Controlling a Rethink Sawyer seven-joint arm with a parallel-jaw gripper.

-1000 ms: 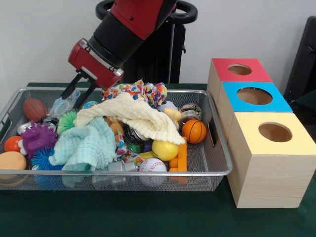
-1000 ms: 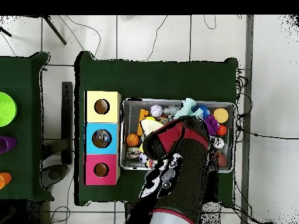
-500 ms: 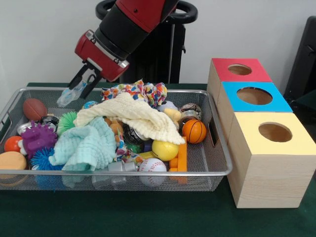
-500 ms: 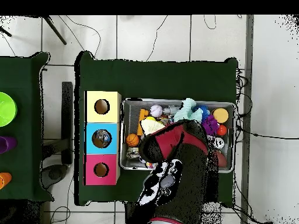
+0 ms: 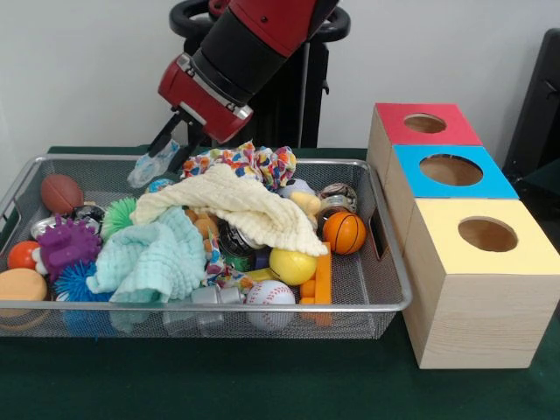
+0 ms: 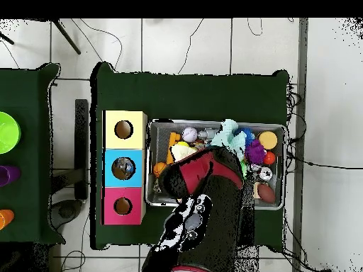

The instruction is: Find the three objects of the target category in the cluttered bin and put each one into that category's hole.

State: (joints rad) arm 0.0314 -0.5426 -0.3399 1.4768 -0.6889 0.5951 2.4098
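Nearest, in the wire bin (image 5: 389,306): baseball (image 5: 269,294), mint cloth (image 5: 149,258), cream cloth (image 5: 236,206). Right of the bin, three boxes: yellow (image 5: 481,280), blue (image 5: 451,188), red (image 5: 420,131). Farthest, raised above the bin's rear edge: gripper (image 5: 164,156), jaws clamped on a clear plastic bag (image 5: 149,166).

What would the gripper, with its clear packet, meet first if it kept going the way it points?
Probably the wire bin's mesh floor near the brown football; the gripper points down-left, though depth is unclear.
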